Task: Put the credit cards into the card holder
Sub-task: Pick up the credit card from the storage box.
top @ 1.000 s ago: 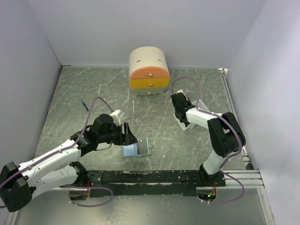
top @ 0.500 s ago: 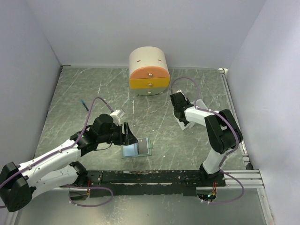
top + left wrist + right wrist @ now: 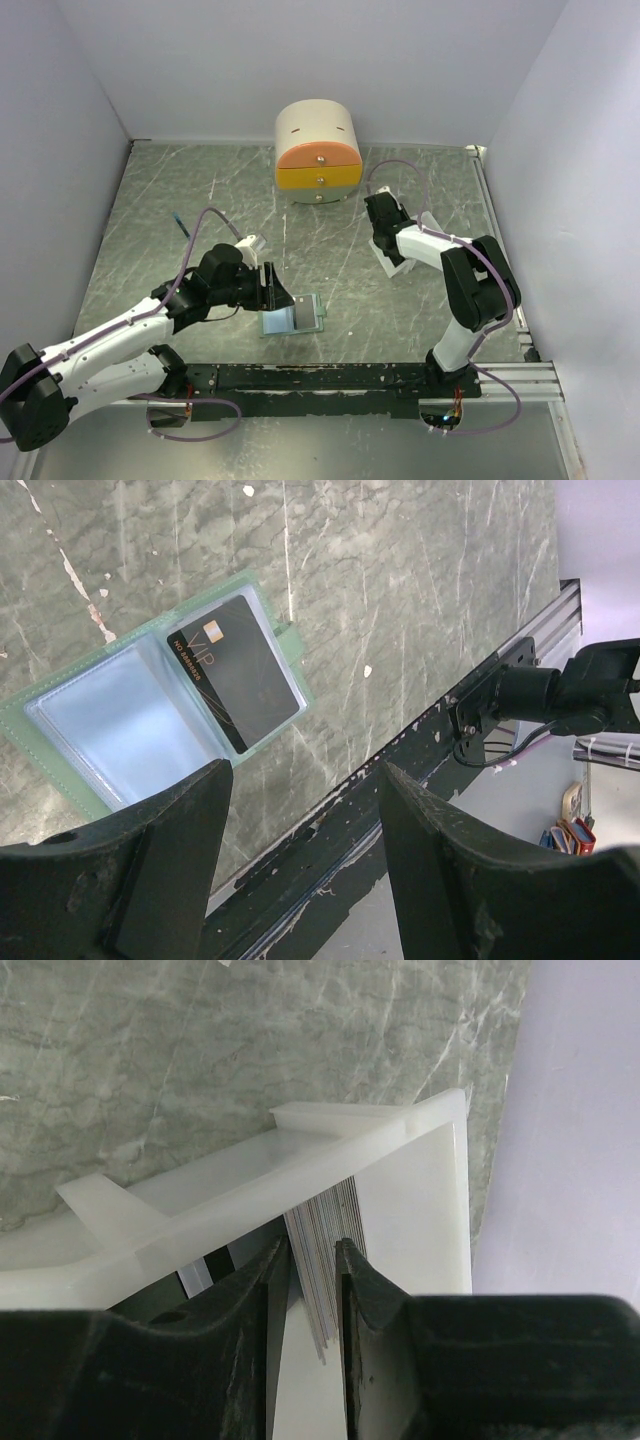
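The card holder (image 3: 120,725) lies open on the table, grey-green with pale blue pockets (image 3: 292,318). One black credit card (image 3: 235,670) sits in its right pocket. My left gripper (image 3: 305,770) hovers just left of the holder, open with nothing between its fingers (image 3: 270,288). A stack of credit cards (image 3: 328,1230) stands on edge in the white tray (image 3: 300,1155). My right gripper (image 3: 312,1252) reaches down into that tray (image 3: 385,245). Its jaws are still slightly open around part of the stack. The rest of the stack runs on behind the right finger (image 3: 352,1275).
The round cream-and-orange drawer box (image 3: 318,150) stands at the back centre. A thin blue stick (image 3: 180,225) lies at the left. The black rail (image 3: 330,378) runs along the near edge. Grey walls close in both sides, and the white tray (image 3: 408,268) is near the right one.
The right gripper has shifted slightly back and forth over the tray and its jaws have nudged wider, then narrower. The left arm and card holder have not moved.
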